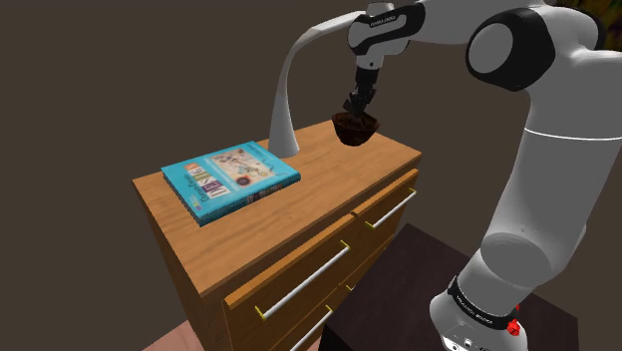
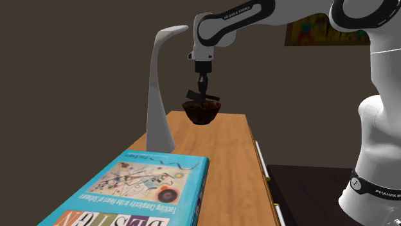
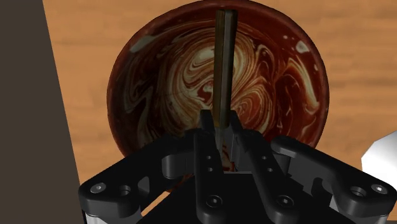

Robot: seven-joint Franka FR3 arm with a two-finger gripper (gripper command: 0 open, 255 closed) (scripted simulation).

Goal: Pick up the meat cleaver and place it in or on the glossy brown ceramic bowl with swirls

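The black hand is clamped on the meat cleaver, seen edge-on between its fingers, right over the hollow of the swirled brown bowl. The bowl sits on a wooden dresser, near a white lamp, well apart from a blue book.

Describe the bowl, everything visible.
The bowl is round, glossy dark brown, its inside marbled with cream swirls. It stands upright on the wooden dresser top, near the base of the white lamp. The cleaver, clasped in the shut jaws, hangs edge-on over its hollow; whether it touches is unclear.
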